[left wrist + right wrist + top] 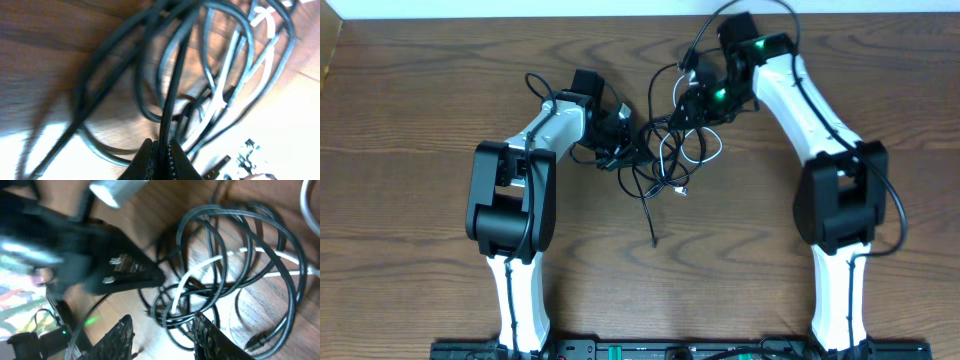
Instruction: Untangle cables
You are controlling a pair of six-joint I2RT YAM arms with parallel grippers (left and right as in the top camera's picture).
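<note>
Left wrist view: black cable (172, 95) runs pinched between the fingers (141, 162).

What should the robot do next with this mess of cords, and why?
Probably lower the right tool and close it on the white cable: its jaws stand open over that loop, while the left tool pinches a black cable.

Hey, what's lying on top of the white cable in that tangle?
Several black cables loop across the white cable, covering short stretches of it near its bend. Bare wooden table shows beneath. How the white cable runs under the densest loops is hidden.
</note>
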